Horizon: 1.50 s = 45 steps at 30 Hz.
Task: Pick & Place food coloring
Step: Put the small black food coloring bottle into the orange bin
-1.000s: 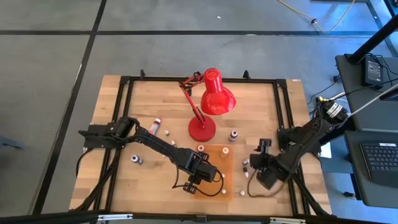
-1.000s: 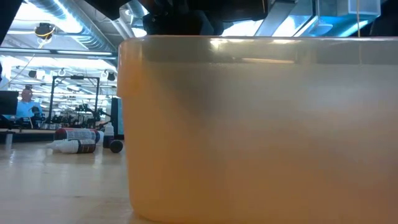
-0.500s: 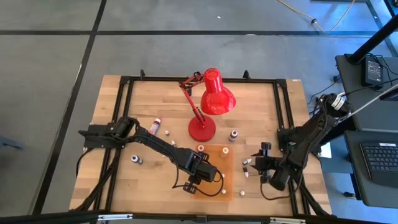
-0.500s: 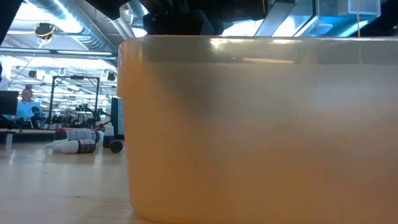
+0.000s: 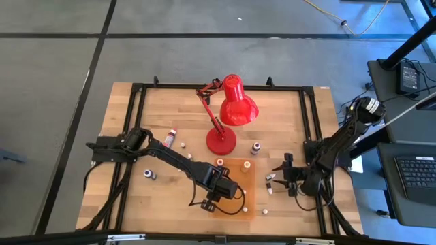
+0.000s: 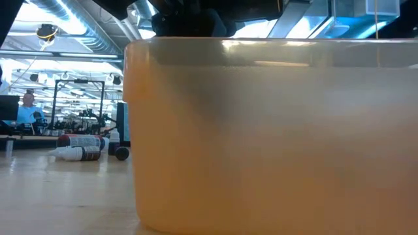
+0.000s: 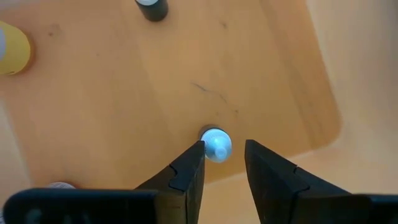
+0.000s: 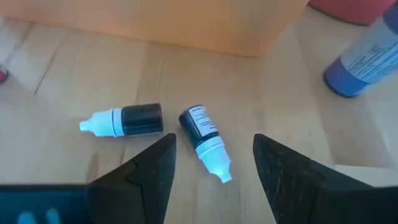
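The food coloring bottles are tiny, with white caps. One [image 7: 216,144] stands upright on the floor of the orange tray [image 5: 251,197]. My left gripper [image 7: 222,149] hangs over it, pointing steeply down. It is open a little, one finger on either side of the cap, and tray floor shows in the gap. Two dark bottles [image 8: 127,119] [image 8: 205,135] lie on their sides on the wood just right of the tray. My right gripper [image 8: 212,144] [image 5: 285,170] slants down over them, about half open, holding nothing.
A red desk lamp [image 5: 231,109] stands behind the tray. More bottles are scattered on the table [image 5: 172,136] [image 5: 148,174] [image 5: 256,148], and some stand in the tray [image 5: 245,167]. A blue bottle [image 8: 367,56] stands near my right gripper. The tray wall [image 6: 261,130] fills the low view.
My right gripper has sunk toward the table and tipped up to a slant beside the tray's right edge, over the two lying bottles. Its jaws stay as wide as before.
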Each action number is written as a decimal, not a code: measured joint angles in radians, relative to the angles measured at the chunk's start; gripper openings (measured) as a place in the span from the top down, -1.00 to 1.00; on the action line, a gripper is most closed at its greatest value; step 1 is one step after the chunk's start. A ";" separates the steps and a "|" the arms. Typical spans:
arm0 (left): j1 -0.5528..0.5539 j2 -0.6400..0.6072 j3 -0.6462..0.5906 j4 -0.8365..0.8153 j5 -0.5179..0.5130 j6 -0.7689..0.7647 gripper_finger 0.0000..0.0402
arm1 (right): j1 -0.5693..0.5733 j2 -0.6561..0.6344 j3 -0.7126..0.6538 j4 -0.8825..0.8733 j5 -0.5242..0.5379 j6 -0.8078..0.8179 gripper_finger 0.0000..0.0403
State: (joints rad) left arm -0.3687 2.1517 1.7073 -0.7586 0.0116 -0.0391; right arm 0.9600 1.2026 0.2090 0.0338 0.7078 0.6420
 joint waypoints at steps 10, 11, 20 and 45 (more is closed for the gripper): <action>0.000 0.000 0.000 0.000 0.000 -0.001 0.45 | 0.000 0.000 -0.098 0.128 -0.003 -0.015 -0.08; 0.000 0.000 0.000 0.000 0.000 -0.001 0.45 | 0.000 0.000 -0.099 0.127 -0.009 -0.003 -0.08; 0.000 0.000 0.000 0.000 0.000 0.000 0.46 | 0.000 0.000 -0.099 0.128 -0.075 0.064 -0.08; 0.000 0.000 0.000 0.000 0.000 0.000 0.47 | -0.003 0.001 -0.099 0.134 -0.045 -0.101 -0.08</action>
State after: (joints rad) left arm -0.3684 2.1517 1.7073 -0.7589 0.0116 -0.0387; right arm 0.9573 1.2037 0.1097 0.1677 0.6631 0.5411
